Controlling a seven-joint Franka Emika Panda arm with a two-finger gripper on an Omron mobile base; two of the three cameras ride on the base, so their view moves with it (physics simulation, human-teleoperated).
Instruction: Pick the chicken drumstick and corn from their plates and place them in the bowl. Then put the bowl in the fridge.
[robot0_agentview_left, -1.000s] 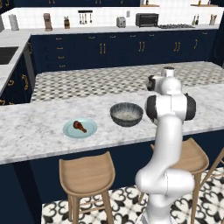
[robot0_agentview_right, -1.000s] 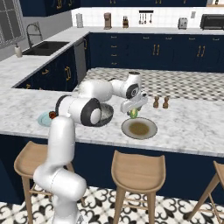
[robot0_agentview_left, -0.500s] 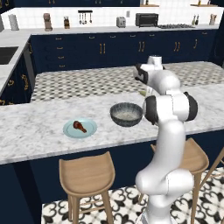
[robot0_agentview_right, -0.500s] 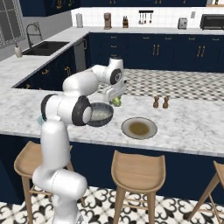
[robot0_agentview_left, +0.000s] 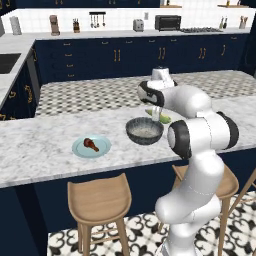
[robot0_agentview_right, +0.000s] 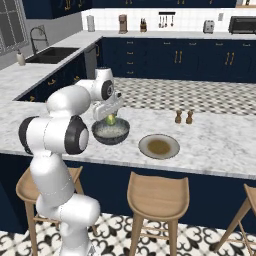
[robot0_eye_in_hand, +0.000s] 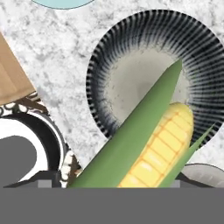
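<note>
The corn (robot0_eye_in_hand: 151, 144) hangs pinched in the gripper (robot0_agentview_right: 111, 117), jaws spread wide around it, just above the bowl (robot0_agentview_left: 144, 131). At the bowl's nine o'clock, the chicken drumstick (robot0_agentview_left: 91, 145) lies on the light-blue plate (robot0_agentview_left: 91, 147); at three o'clock sits the grey-rimmed plate (robot0_agentview_right: 159, 146).

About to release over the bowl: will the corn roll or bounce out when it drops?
Probably it stays. The corn hangs above the deep bowl, so the walls should catch it. Its rounded cob may roll briefly, though the long husk leaves should damp that. It looks stiff, not fragile.
</note>
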